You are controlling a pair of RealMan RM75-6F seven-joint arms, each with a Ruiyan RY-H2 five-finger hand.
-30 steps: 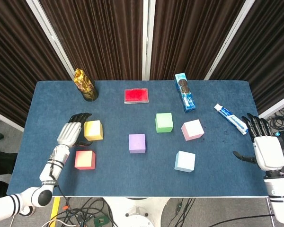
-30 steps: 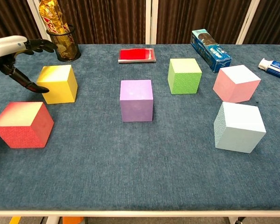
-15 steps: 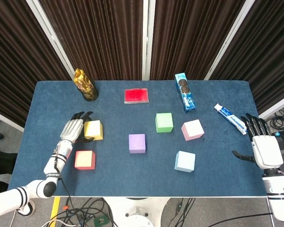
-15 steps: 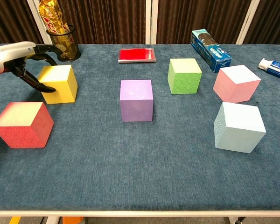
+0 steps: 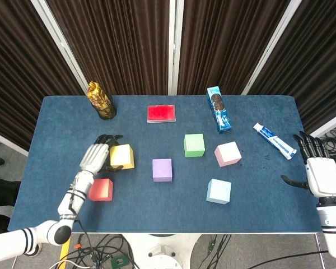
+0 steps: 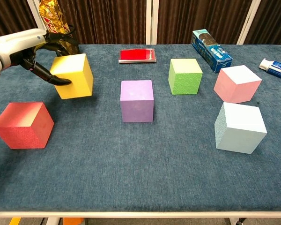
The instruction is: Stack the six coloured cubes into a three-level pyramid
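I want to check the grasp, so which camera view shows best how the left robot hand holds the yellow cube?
The chest view: there the left robot hand grips the yellow cube from its left side, thumb low, fingers behind the cube. The head view shows mostly the back of the hand beside the cube.

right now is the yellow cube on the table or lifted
Lifted: the left hand grips the yellow cube, which is tilted, wholly off the table.
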